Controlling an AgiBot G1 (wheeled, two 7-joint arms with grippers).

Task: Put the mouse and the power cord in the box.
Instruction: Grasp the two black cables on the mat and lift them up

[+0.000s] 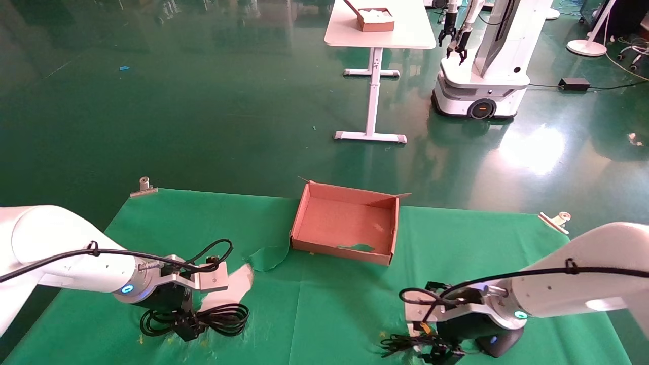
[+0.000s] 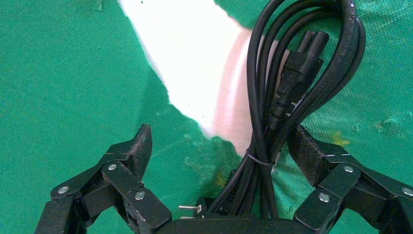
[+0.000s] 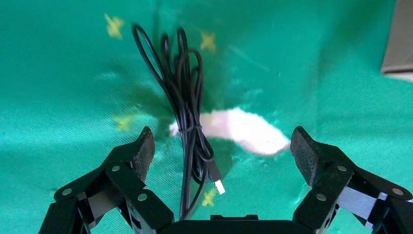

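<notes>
The power cord (image 1: pixel 223 318) lies in thick black loops on the green cloth at the front left. My left gripper (image 1: pixel 187 328) hangs over its middle. In the left wrist view the left gripper (image 2: pixel 220 141) is open, and the cord's tied bundle (image 2: pixel 292 73) runs between the fingers, close to one pad (image 2: pixel 304 146). The black mouse (image 1: pixel 499 344) sits at the front right. Its thin wire (image 3: pixel 187 107) lies bundled under my open right gripper (image 3: pixel 222 144), which is beside the mouse (image 1: pixel 438 352). The reddish-brown box (image 1: pixel 342 252) stands empty at the table's middle back.
White patches show through tears in the cloth (image 1: pixel 238 286) (image 3: pixel 243 129). Metal clamps (image 1: pixel 143 186) (image 1: pixel 556 220) hold the cloth at the far corners. Beyond stand a white table (image 1: pixel 377 30) with a small brown box and another robot (image 1: pixel 481 76).
</notes>
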